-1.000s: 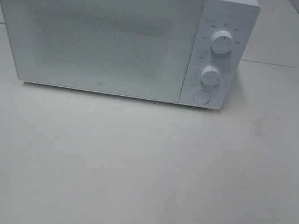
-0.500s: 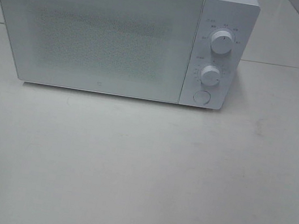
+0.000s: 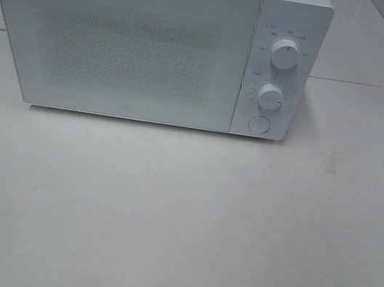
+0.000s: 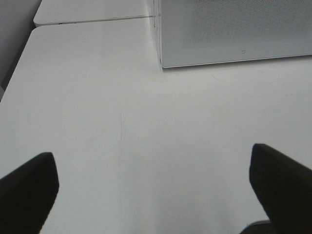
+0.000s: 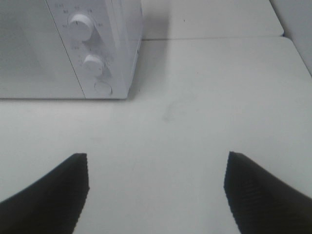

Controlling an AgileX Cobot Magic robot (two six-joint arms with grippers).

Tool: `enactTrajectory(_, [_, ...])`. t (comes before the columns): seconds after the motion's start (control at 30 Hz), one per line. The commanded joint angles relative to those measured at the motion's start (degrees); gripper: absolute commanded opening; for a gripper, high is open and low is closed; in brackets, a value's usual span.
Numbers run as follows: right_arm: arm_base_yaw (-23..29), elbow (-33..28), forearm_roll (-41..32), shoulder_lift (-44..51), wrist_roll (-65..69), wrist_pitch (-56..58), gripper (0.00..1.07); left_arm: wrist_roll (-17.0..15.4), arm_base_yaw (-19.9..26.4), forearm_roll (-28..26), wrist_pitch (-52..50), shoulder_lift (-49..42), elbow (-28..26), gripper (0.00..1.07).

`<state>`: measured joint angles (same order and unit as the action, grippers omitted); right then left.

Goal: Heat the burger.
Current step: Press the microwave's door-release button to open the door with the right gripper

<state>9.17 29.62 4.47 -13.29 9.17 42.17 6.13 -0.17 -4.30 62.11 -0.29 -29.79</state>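
A white microwave (image 3: 142, 43) stood at the back of a pale table (image 3: 179, 222), seen from the high camera; its frosted door (image 3: 120, 47) was shut and flush with the casing; the control panel lay on the right side of that view, with an upper dial (image 3: 285, 56), a lower dial (image 3: 269, 96) and a round button (image 3: 259, 123) stacked one below another.

The burger could not be seen in any view; the clouded door showed nothing of the oven's inside, so it could not be told whether the burger sat within.

Neither arm appeared in the high view. The left gripper (image 4: 151, 156) hung over bare tabletop in front of the door's lower corner, its two dark fingers (image 4: 29, 185) spread wide apart with nothing between them; a thin faint scratch (image 4: 121, 131) ran along the surface beneath it.

The right gripper (image 5: 157, 157) was likewise spread wide and held nothing, its ribbed dark fingers (image 5: 53, 190) framing empty tabletop before the microwave's control panel; a faint grey smudge (image 5: 170, 112) marked the table just beyond it, near the oven's right corner; the same smudge showed in the high view, to the right of the microwave. A seam crossed the table behind the oven.
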Motion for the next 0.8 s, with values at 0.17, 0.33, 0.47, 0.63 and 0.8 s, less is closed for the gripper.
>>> enactTrajectory(0.17, [-0.29,-2.86,0.29,-7.28,-0.57,-14.21,0.75,0.00,-0.06,-0.11,-0.69,-0.40,0.17,1.01])
enactTrajectory(0.33, [-0.29,-4.87,0.29,-16.67,-0.52,-27.62,0.75,0.00,-0.06,-0.11,-0.69,-0.40,0.17,1.01])
enactTrajectory(0.47, [-0.29,-5.21,0.29,-20.63,-0.52,-32.37,0.75,0.00,-0.06,-0.11,-0.69,-0.40,0.17,1.01])
enactTrajectory(0.63, [-0.29,-5.21,0.29,-28.59,0.23,-42.17,0.75,0.00,-0.06,-0.11,-0.69,-0.40,0.17,1.01])
enactTrajectory(0.8, [-0.29,-5.16,0.63,-35.64,1.32,-52.83,0.75,0.00,-0.06,-0.11,-0.69,-0.40,0.17,1.01])
